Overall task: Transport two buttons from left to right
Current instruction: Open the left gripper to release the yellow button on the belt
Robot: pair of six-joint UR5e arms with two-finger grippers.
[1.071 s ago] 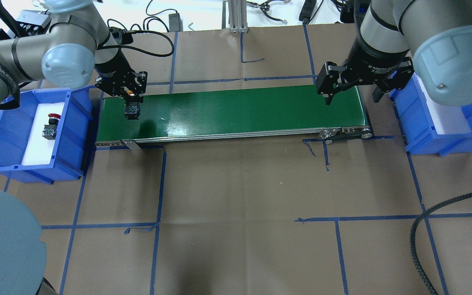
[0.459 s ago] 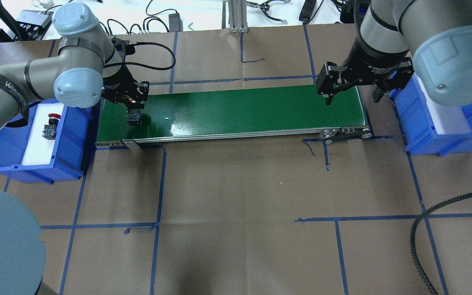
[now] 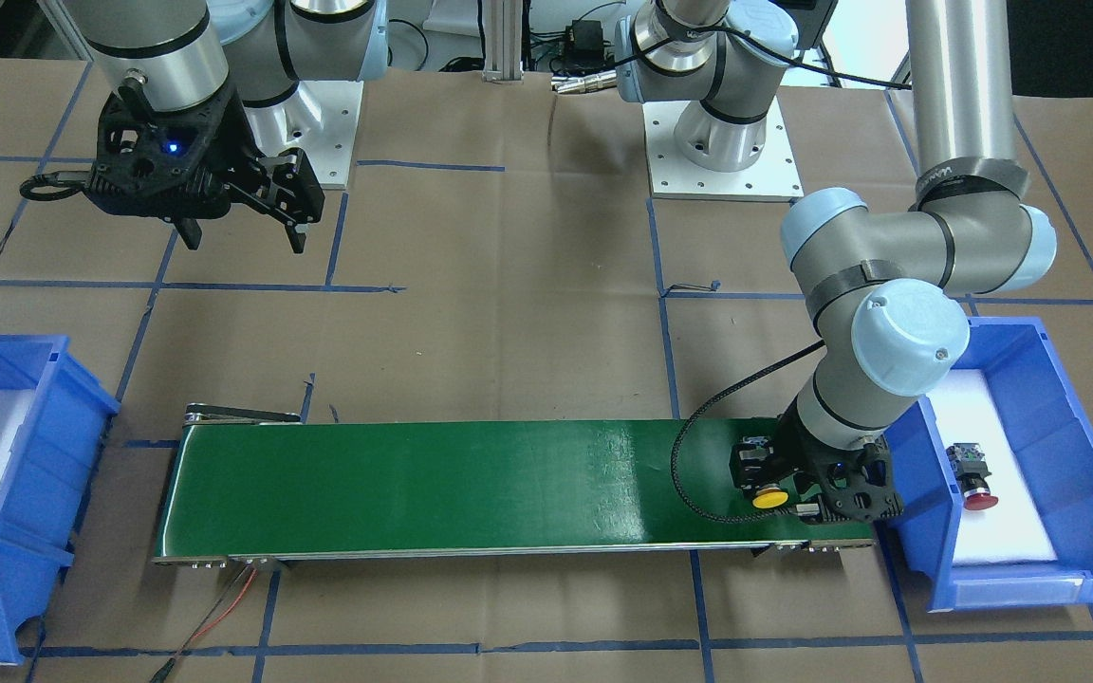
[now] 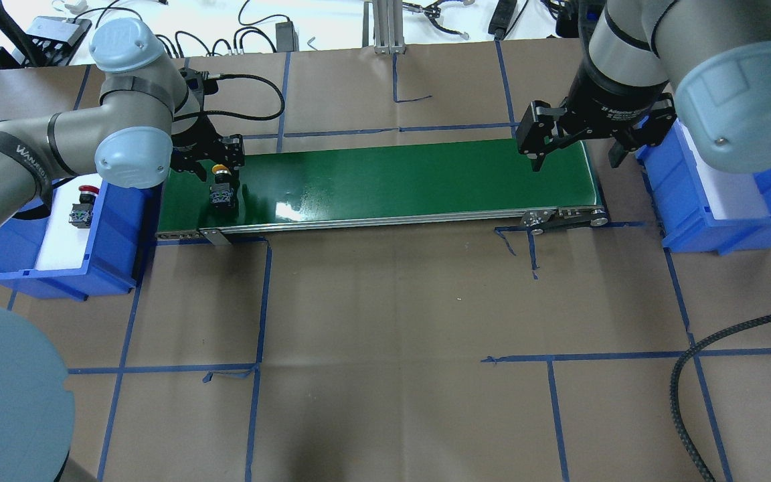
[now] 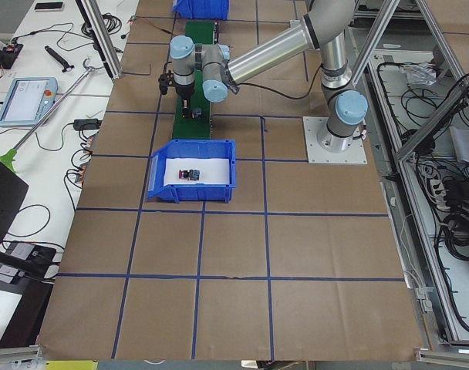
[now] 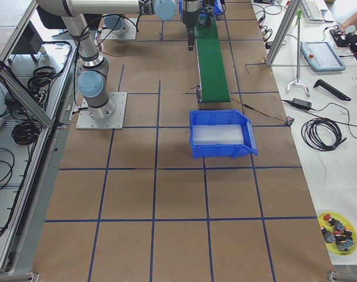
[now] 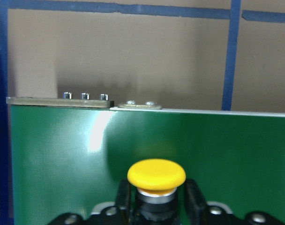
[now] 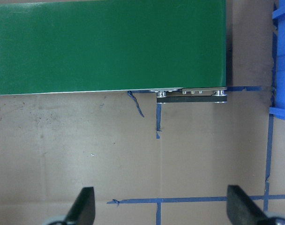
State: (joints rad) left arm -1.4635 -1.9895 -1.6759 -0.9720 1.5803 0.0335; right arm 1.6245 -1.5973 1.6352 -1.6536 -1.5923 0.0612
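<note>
The yellow-capped button (image 7: 156, 172) is held in the left claw (image 7: 157, 192). The two fingers (image 7: 123, 197) are set narrowly on either side of its neck, just under the cap, and the cap is turned sideways. The black body of the button is seen below the claw, low over the left end of the green belt (image 4: 392, 177). Whether the body touches the belt cannot be told.

Just beside this end of the belt, the left blue bin (image 4: 118, 227) is placed on the table (image 4: 392, 301). In it the red-capped button (image 4: 82, 204) is laid on white foam (image 4: 61, 244), well apart from the left claw and touched by no claw.

At the other end of the belt, the right claw (image 4: 576, 161) is hung in the air above the area of the belt's right end, with its fingers spread wide. Beyond it the right blue bin (image 4: 687, 201) is seen just beside that end of the belt, and it is also lined with white foam.
</note>
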